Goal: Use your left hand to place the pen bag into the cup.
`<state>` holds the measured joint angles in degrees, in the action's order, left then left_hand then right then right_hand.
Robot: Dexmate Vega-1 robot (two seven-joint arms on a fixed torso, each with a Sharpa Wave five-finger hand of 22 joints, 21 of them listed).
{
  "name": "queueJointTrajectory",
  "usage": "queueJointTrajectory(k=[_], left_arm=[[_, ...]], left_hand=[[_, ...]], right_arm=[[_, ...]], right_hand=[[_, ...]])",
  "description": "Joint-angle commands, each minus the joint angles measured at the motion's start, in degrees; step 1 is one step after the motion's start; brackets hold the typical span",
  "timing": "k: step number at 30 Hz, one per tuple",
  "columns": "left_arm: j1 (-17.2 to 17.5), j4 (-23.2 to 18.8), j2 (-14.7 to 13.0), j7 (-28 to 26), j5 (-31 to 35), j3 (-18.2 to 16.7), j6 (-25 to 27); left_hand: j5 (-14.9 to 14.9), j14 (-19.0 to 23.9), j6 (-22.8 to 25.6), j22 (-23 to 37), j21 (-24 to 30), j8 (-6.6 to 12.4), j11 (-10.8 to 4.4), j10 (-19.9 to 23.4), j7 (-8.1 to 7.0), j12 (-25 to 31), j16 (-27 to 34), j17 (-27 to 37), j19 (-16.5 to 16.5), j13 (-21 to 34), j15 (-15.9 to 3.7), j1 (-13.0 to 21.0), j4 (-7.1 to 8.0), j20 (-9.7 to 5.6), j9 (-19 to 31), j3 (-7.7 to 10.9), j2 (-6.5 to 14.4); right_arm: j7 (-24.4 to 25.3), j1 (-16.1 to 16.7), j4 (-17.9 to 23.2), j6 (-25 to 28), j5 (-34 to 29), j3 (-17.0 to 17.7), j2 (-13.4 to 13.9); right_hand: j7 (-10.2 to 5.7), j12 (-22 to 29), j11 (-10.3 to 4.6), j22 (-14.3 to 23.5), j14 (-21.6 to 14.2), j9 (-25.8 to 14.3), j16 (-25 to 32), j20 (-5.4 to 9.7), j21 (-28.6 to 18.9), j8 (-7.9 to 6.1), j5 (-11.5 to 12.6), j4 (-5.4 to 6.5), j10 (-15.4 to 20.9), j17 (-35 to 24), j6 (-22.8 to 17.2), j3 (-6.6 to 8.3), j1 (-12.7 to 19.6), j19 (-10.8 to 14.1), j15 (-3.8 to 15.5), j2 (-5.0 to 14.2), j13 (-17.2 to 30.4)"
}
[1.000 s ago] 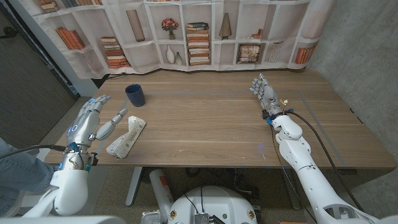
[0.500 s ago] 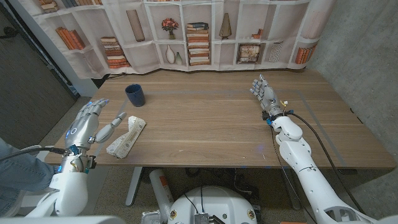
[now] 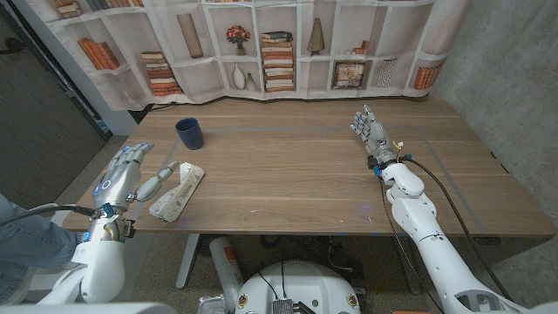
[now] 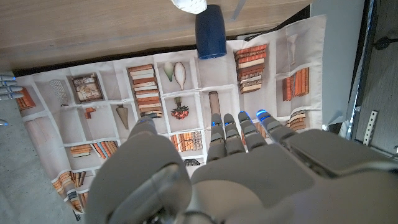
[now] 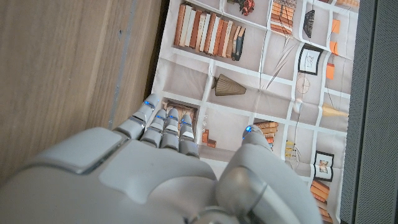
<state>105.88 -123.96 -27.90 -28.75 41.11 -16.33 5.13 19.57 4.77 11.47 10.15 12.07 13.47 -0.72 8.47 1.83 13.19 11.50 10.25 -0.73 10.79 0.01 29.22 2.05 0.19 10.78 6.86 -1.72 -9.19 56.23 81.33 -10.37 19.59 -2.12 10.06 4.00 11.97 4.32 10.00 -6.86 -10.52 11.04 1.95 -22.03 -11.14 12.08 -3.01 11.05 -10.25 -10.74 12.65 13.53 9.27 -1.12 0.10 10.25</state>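
A white patterned pen bag [image 3: 178,193] lies flat near the table's left front edge; one end of it [image 4: 189,5] also shows in the left wrist view. Behind it stands a dark blue cup [image 3: 189,133], upright and open at the top, which the left wrist view catches too [image 4: 210,32]. My left hand [image 3: 129,173] hovers just left of the bag, fingers spread, thumb reaching toward the bag but holding nothing. My right hand [image 3: 370,133] is held level with fingers straight at the table's right side, far from both objects.
The wooden table [image 3: 296,166] stretches wide between the two hands. A bookshelf-printed curtain [image 3: 261,48] hangs behind the far edge. A person's jeans leg shows at the left picture edge.
My left hand has sunk slightly toward the table. The bag, cup and right hand have not moved.
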Motion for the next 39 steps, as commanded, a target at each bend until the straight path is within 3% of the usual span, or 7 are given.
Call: queueJointTrajectory(k=[1,17,39], left_arm=[[0.36,-1.31,-1.98,1.89,1.23,1.15,5.01],[-0.85,-1.20,-5.94,4.47,3.75,5.11,11.31],[0.23,-2.48,-9.29,5.97,3.91,7.02,17.81]], left_hand=[[0.31,0.18,0.53,0.12,-0.19,0.04,-0.27,0.38,-0.04,-0.11,-0.13,0.25,-0.35,0.32,-0.18,0.77,-0.45,0.22,0.21,-0.01,-0.21],[0.51,0.31,1.09,0.14,-0.25,0.01,-0.55,0.61,-0.21,-0.23,-0.19,0.28,-0.27,0.34,-0.41,0.98,-0.60,0.19,0.23,-0.34,-0.55],[0.84,-0.37,-0.25,0.16,-0.47,-0.85,-0.66,-0.25,-0.27,-0.82,-0.53,0.32,-0.55,0.37,-0.43,1.14,-0.77,0.33,0.26,-1.01,-1.27]], right_arm=[[-0.51,-0.47,-1.33,-0.31,0.28,0.08,-0.27],[-0.99,-1.36,-3.03,-0.58,0.33,0.10,-0.81],[-1.00,-1.85,-3.40,-0.16,0.06,0.26,-0.88]], right_hand=[[0.10,0.08,0.31,0.13,-0.43,-0.22,-0.23,0.89,0.15,-0.02,0.04,-0.28,0.15,-0.12,-0.58,0.00,0.04,0.29,-0.28,0.41,0.23],[0.11,0.08,0.32,0.14,-0.49,-0.22,-0.24,0.86,0.51,-0.05,0.05,-0.35,0.25,-0.12,-0.72,-0.08,-0.01,0.44,-0.41,0.43,0.24],[0.07,0.06,0.36,0.16,-0.57,-0.23,-0.24,0.83,0.92,-0.02,0.06,-0.44,0.30,-0.12,-0.74,-0.14,-0.03,0.60,-0.44,0.52,0.24]])
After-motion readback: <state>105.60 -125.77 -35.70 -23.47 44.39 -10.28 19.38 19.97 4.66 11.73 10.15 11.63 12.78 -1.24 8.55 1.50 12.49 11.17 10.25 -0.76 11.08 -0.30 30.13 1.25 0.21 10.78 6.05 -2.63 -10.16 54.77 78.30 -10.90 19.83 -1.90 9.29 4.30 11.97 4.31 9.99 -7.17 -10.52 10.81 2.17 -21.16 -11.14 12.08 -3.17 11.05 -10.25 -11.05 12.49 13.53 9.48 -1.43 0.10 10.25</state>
